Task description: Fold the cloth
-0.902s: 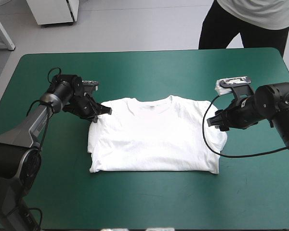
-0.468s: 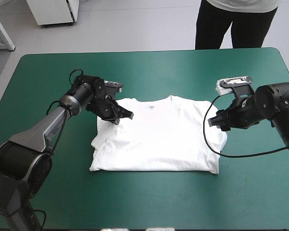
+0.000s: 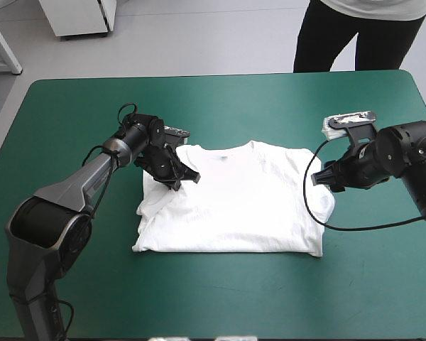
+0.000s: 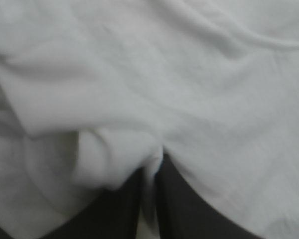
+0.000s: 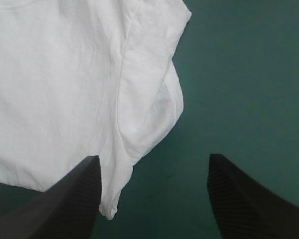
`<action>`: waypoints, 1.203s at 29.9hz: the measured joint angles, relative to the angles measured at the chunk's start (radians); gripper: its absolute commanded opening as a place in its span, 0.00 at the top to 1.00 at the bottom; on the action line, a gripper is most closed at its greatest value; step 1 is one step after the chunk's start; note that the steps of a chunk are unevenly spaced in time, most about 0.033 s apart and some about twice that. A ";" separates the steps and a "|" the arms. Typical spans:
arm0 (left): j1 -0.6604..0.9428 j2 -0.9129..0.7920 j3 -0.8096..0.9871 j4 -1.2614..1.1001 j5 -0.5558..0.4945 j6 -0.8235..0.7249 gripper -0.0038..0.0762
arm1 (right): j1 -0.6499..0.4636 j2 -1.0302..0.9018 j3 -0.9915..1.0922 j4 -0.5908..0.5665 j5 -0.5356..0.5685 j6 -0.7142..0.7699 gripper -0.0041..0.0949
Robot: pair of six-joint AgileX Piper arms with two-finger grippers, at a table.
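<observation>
T-shirt (image 3: pixel 234 209) lies flat mid-table on the teal-green cover (image 3: pixel 220 99), collar toward the far edge. It looks part folded: the side toward the table's left edge is pulled inward, while the right side and later folds look not yet done. Left arm reaches over the collar end, left gripper (image 3: pixel 188 177) pinched all but closed on a tuck of white cloth; right gripper (image 3: pixel 318 179) hovers by the right-edge sleeve (image 5: pixel 159 104), fingers wide apart, holding nothing.
</observation>
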 measured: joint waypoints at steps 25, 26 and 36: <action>0.000 -0.501 -0.049 -0.119 0.126 0.025 0.15 | -0.025 0.346 0.000 -0.050 -0.059 0.148 0.37; 0.000 -0.512 -0.049 -0.120 0.126 0.025 0.15 | -0.034 0.361 0.000 -0.047 -0.063 0.150 0.37; 0.000 -0.525 -0.049 -0.122 0.126 0.025 0.15 | -0.064 0.493 0.000 -0.016 -0.102 0.151 0.46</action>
